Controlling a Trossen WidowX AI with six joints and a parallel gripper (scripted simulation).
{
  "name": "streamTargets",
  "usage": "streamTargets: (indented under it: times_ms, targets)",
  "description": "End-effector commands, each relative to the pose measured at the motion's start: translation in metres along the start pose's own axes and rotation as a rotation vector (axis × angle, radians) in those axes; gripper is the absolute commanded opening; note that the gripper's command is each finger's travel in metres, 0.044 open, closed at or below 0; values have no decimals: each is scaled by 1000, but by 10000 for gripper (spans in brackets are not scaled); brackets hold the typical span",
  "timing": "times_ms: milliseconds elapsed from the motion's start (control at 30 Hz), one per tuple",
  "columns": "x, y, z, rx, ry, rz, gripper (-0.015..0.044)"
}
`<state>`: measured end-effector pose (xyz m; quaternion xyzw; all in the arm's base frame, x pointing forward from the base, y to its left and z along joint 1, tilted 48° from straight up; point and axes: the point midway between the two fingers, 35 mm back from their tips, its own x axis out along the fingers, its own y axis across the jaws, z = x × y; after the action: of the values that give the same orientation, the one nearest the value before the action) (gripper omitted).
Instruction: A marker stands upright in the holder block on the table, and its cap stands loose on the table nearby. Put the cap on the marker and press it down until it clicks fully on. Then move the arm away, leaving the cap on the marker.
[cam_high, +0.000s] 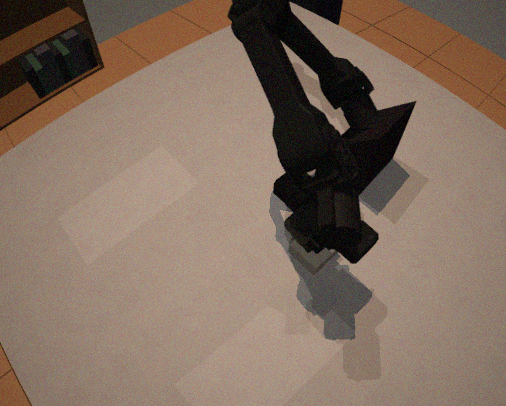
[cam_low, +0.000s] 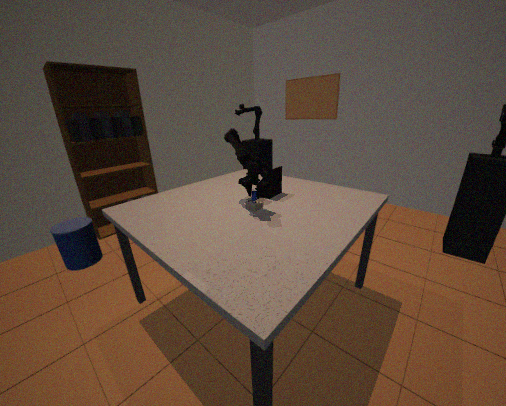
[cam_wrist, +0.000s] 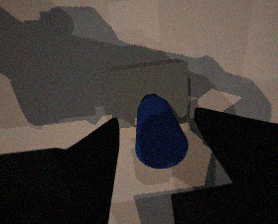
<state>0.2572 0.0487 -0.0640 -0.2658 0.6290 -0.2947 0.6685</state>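
Observation:
The blue cap (cam_low: 254, 196) (cam_wrist: 161, 140) stands over the holder block (cam_high: 314, 257) (cam_wrist: 125, 85), with its closed end towards the wrist camera. Cap and marker are hidden behind the arm in the top view. The marker's body does not show apart from the cap, and how far down the cap sits cannot be told. My gripper (cam_high: 332, 242) (cam_wrist: 156, 118) is open around the cap. In the wrist view one dark finger is on each side, with a gap between each finger and the cap.
The arm reaches down from the back of the pale table (cam_high: 125, 300) (cam_low: 240, 280). A dark wedge-shaped panel (cam_high: 382, 140) (cam_low: 272, 182) stands behind and to the right of the gripper. Arm shadows lie around the block. A bookshelf (cam_low: 107, 150) and a blue bin (cam_low: 77, 245) stand off the table.

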Motion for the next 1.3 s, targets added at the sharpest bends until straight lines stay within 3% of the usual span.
streamTargets:
  times_ms: [0,67,167,300,467,1033,1267]
  targets:
    - [0,0,0,0,0,0,394]
    - [0,0,0,0,0,0,440]
    - [-12,1,1,0,0,2,440]
    - [-72,1,0,-1,1,3,440]
    - [-75,1,0,-1,1,2,440]
    - [-66,4,-1,-11,-1,0,0]
    - [-66,4,-1,-11,-1,0,0]
